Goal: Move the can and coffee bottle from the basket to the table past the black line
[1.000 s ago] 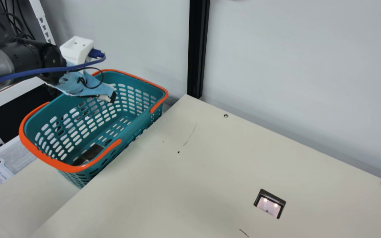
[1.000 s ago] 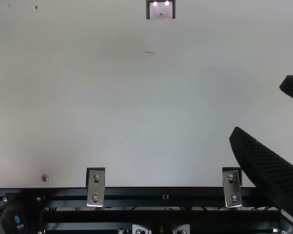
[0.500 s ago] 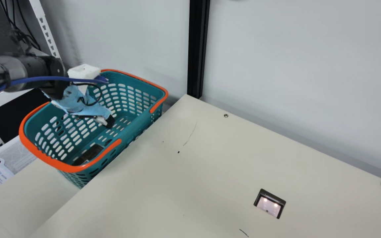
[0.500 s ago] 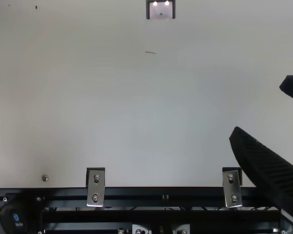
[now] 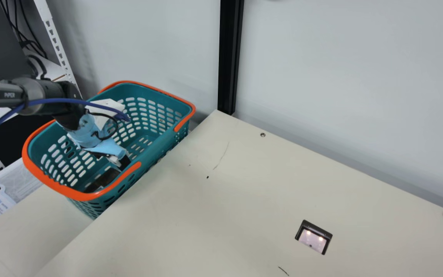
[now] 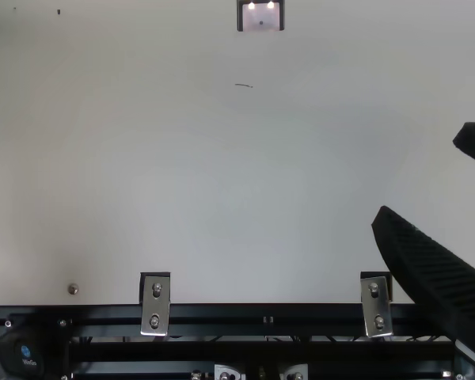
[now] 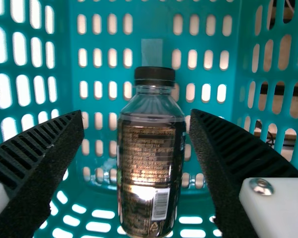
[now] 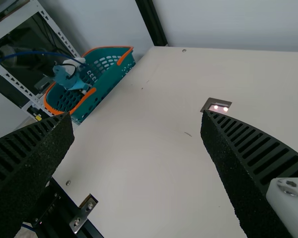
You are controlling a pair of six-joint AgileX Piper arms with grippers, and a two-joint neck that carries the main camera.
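In the main view my left gripper (image 5: 123,163) is down inside the teal basket (image 5: 156,134), near the dark coffee bottle (image 5: 104,179) lying on its floor. The left wrist view has the bottle (image 7: 150,168), black-capped with a dark label, between the spread fingers of the left gripper (image 7: 139,124), touching neither. No can can be made out. My right gripper (image 6: 431,174) stands open at the top view's right edge; in the right wrist view the same gripper (image 8: 136,119) holds nothing over the table.
The basket's orange rim (image 5: 67,190) rises beside the edge of the cream table (image 5: 214,215). A dark-framed square fitting (image 5: 313,237) is set in the tabletop. A black upright post (image 5: 229,57) stands at the wall behind.
My left gripper has come down into the basket, toward the coffee bottle. The right gripper has stayed still in the top view.
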